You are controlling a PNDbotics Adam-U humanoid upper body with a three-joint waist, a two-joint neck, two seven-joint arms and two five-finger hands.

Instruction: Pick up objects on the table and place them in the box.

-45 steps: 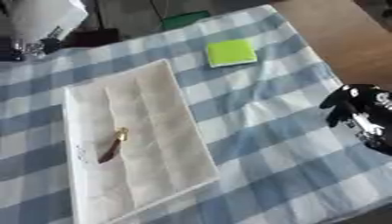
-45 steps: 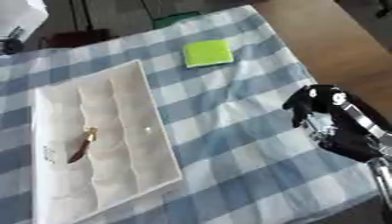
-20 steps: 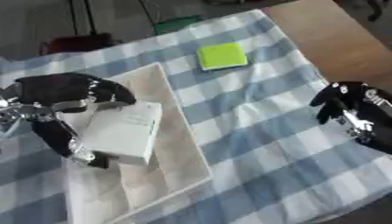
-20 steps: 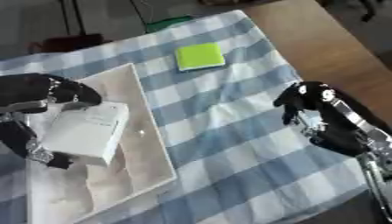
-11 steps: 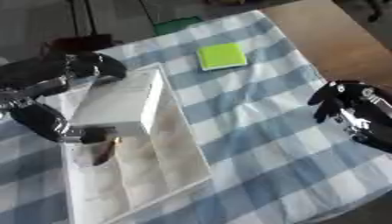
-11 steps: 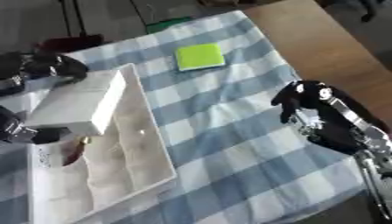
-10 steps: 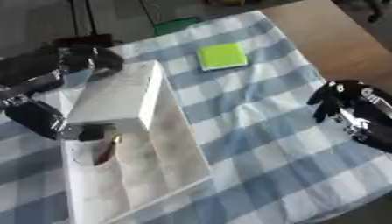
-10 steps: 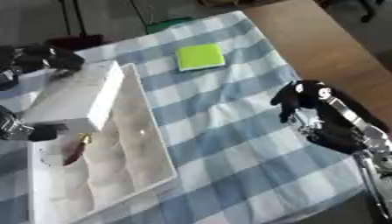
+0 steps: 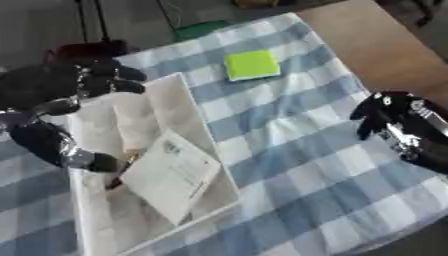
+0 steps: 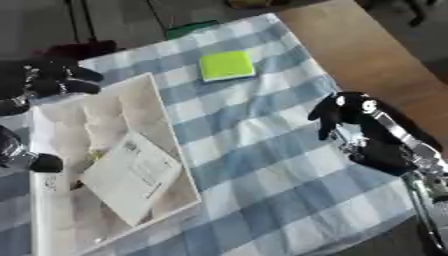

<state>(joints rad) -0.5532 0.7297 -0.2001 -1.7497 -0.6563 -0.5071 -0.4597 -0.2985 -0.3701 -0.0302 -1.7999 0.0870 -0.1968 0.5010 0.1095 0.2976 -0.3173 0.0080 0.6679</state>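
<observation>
A shallow white box (image 9: 188, 107) lies on the blue-and-white checked tablecloth (image 9: 297, 135). A flat white packet (image 9: 171, 175) lies tilted inside it, toward the middle, with a small dark object (image 9: 118, 181) beside it. My left hand (image 9: 61, 85) hovers above the box's far left corner, fingers spread and holding nothing. A green square pad (image 9: 252, 64) rests on the cloth past the box. My right hand (image 10: 346, 117) hangs at the right over the cloth, fingers loosely bent and empty.
Bare brown tabletop (image 9: 385, 45) runs along the right beyond the cloth. Dark stands and a green item (image 9: 199, 28) sit past the far table edge.
The left hand let go of the white packet, which dropped into the box and lies tilted there, and the hand is still over the box's left side. The right hand stayed put.
</observation>
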